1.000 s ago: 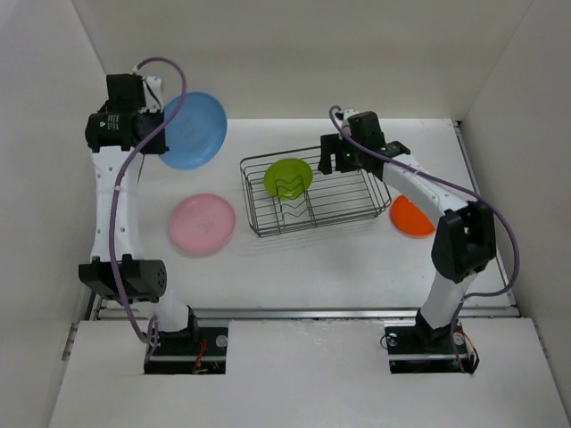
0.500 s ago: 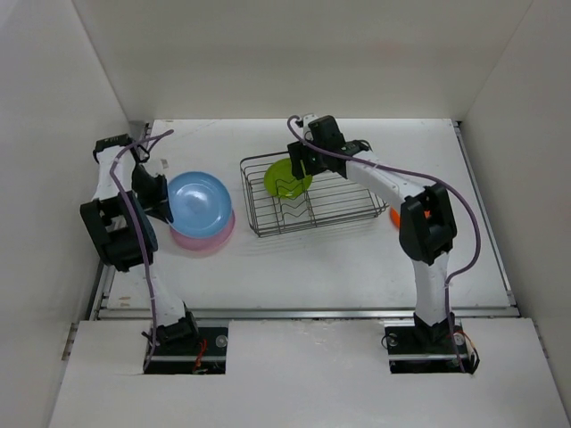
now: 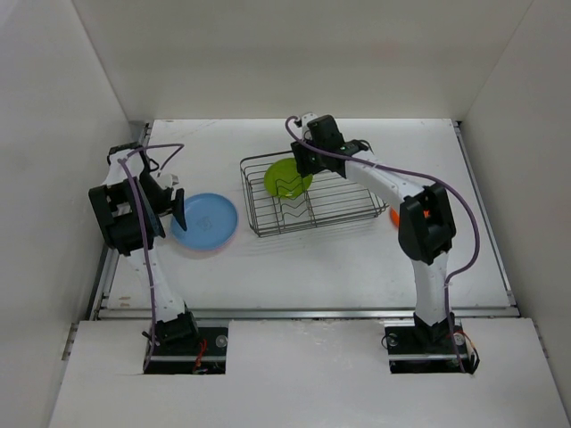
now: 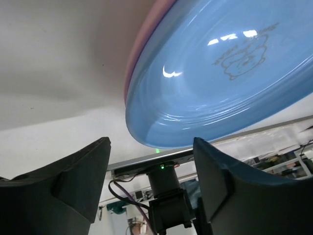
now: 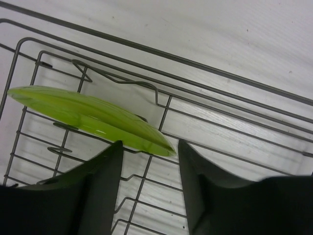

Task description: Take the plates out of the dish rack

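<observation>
We see the left end effector (image 4: 150, 147) apart, the blue plate (image 4: 220, 73) just beyond it atop the pink plate (image 4: 138, 46). The right end effector (image 5: 149, 144) is apart, the green plate (image 5: 88, 115) edging between its fingers.

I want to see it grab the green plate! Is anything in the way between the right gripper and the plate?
Nothing visible is. The right gripper stands open, with the green plate's edge just between its fingertips. The rack's wires hold the plate farther along, not between it and the fingers.
</observation>
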